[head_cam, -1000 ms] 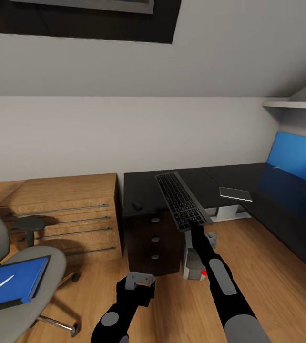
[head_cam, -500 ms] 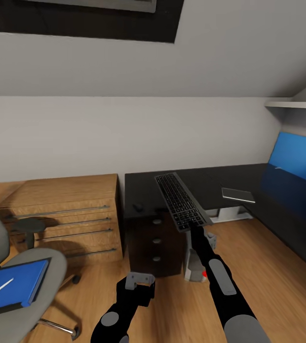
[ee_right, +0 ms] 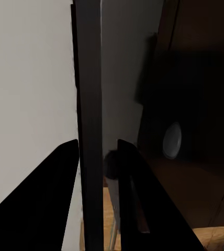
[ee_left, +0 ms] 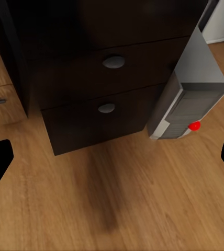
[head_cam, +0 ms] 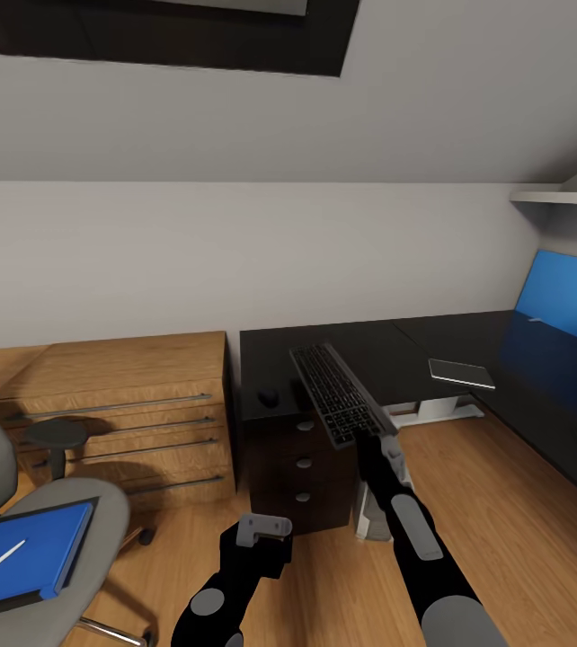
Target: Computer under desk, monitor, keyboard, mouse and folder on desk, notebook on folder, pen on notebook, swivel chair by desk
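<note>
keyboard (head_cam: 341,394) clamped in r gripper (head_cam: 371,433) over desk (head_cam: 387,346) front edge | l gripper (head_cam: 264,528) apart, low | floor (head_cam: 522,503) open rt

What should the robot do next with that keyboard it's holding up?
Probably carry the keyboard forward and lower it flat onto the desk. The right gripper holds it tilted above the desk's front edge, beside the mouse.

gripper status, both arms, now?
Left gripper: open, empty, low over the floor in front of the desk drawers.
Right gripper: shut on the keyboard, gripping its near end, tilted above the desk's edge.
</note>
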